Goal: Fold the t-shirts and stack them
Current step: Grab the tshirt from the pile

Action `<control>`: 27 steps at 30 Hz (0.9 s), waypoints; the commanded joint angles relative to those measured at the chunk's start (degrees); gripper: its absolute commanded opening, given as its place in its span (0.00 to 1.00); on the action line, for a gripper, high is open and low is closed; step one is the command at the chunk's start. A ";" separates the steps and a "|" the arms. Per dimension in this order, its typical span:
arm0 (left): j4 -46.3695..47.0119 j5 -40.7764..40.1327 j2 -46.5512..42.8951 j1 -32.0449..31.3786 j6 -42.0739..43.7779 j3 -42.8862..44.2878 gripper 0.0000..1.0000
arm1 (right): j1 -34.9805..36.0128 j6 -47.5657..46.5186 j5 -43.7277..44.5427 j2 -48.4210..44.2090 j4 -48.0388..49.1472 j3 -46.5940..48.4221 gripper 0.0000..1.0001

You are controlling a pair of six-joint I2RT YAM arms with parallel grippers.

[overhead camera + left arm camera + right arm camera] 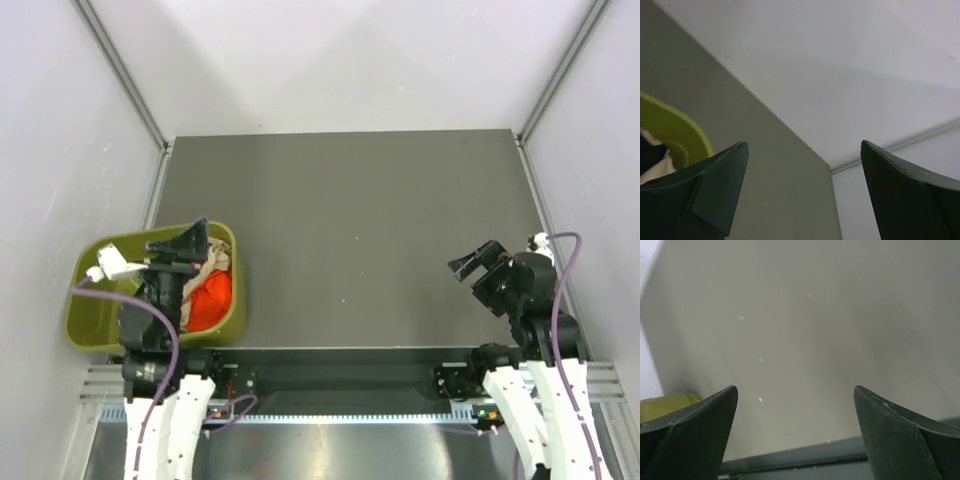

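Note:
The orange-red t-shirt lies bunched in the olive-green tub at the table's left edge, with the beige t-shirt beside it. A scrap of beige cloth and dark cloth show at the left of the left wrist view. My left gripper hovers open and empty above the tub; in its wrist view the fingers stand wide apart. My right gripper is open and empty above the table's right side, also wide apart in its wrist view.
The dark grey table is walled by white panels on three sides. The tub's rim shows in the left wrist view and faintly in the right wrist view. The table's near edge rail shows at the bottom of the right wrist view.

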 commanded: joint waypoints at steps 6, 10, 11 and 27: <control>-44.79 -7.79 29.53 0.30 2.87 30.96 0.98 | -0.56 -14.25 -12.68 15.15 -5.62 9.67 1.00; -49.80 -13.36 34.55 0.30 2.27 35.73 0.98 | -0.99 -19.85 -15.49 23.24 -8.25 12.31 1.00; -47.88 -12.86 34.91 0.30 4.55 35.65 0.98 | -1.35 -21.02 -19.86 24.48 -7.82 11.70 1.00; -55.88 -9.88 56.62 8.12 6.24 37.16 0.75 | 0.41 -26.04 -29.22 28.00 -3.07 13.72 1.00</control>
